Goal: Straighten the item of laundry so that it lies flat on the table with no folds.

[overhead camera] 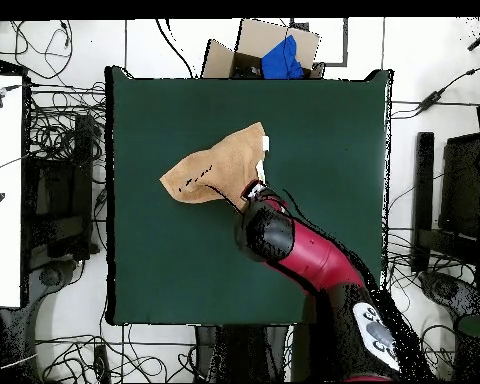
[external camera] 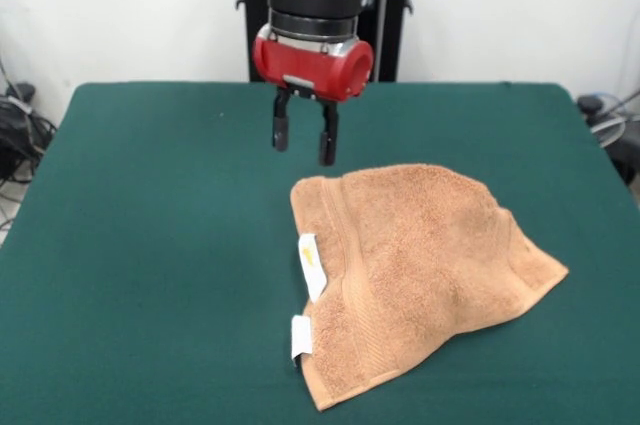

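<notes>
The orange-tan towel (external camera: pixel 415 270) lies rumpled on the dark green table (external camera: pixel 150 245), right of the middle in the front view, with a raised hump and folds. Two small white tags (external camera: pixel 311 265) show on its left edge. My gripper (external camera: pixel 301 137) hangs above the table just beyond the towel's far left corner. Its two black fingers (external camera: pixel 281 130) are apart and hold nothing. In the overhead view the towel (overhead camera: pixel 219 165) lies above the middle of the table (overhead camera: pixel 154 260), and the arm (overhead camera: pixel 294 250) covers its lower right part.
A cardboard box with a blue thing (overhead camera: pixel 279 55) stands off the table's far edge in the overhead view. Cables and equipment lie on the floor on both sides (overhead camera: pixel 54 180). The robot's black pedestal (external camera: pixel 395 15) stands behind the table.
</notes>
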You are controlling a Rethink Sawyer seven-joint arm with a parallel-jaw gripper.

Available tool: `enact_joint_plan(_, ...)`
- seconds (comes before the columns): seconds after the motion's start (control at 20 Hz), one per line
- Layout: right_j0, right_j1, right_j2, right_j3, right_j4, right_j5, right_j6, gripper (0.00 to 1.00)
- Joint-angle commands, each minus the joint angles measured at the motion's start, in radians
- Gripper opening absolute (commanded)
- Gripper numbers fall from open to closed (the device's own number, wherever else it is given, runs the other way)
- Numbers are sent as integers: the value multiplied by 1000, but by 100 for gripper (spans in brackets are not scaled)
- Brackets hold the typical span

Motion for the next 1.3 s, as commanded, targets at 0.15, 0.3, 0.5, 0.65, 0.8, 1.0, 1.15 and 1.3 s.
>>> enact_joint_plan(0.15,-22,54,106,-34,-50,45,85,100)
enact_joint_plan(0.3,-16,59,99,-40,-51,42,86,100)
enact_joint_plan(0.5,-10,74,90,-56,-56,35,83,100)
enact_joint_plan(0.65,-4,74,83,-57,-60,30,87,100)
enact_joint_plan(0.8,-14,79,96,-62,-61,34,87,100)
enact_joint_plan(1.0,-4,76,90,-61,-56,40,101,100)
enact_joint_plan(1.15,-4,83,94,-65,-58,36,103,100)
enact_joint_plan(1.3,-4,90,96,-68,-61,31,101,100)
